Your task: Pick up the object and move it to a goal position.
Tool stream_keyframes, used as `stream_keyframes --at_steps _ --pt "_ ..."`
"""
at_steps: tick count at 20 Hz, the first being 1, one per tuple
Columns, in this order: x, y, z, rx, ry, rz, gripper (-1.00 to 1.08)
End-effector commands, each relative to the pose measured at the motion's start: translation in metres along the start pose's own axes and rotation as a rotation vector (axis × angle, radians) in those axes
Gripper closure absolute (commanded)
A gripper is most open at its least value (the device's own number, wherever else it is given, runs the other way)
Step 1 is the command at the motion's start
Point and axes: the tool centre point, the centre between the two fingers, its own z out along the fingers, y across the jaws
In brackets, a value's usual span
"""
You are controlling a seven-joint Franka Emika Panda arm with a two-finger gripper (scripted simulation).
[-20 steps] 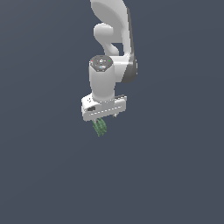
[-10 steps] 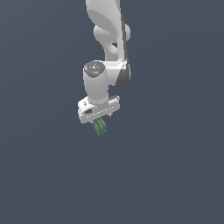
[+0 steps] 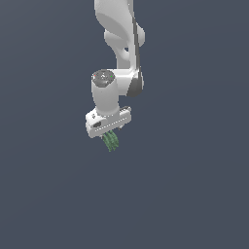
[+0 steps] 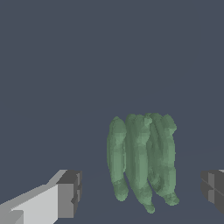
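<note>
Hanging upright, arm [image 3: 119, 39] pointing down, end effector [image 3: 111, 137] fingers apart around green object [image 4: 141, 159]

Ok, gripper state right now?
Gripper: open; the green object lies between its fingers with a gap on each side, not gripped.

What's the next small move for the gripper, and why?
Probably ease the white gripper slightly further onto the small green ribbed oblong object before closing. In the wrist view the jaws stand open with gaps on both sides of it, and most of it lies beyond the grey fingertips, so closing now might catch only its end.
</note>
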Motion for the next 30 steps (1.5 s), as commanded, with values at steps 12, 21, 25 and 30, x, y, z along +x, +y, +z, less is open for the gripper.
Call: stream_keyframes --at_steps 12,21,25,30 --pt "-0.001 -0.001 0.046 0.000 0.000 -0.004 -0.92" --pt "-0.001 0.000 0.050 0.000 0.000 -0.004 1.08" --pt "-0.001 0.000 0.050 0.000 0.000 -0.004 1.08" --pt "0.001 0.000 0.048 -0.001 0.001 -0.004 1.08"
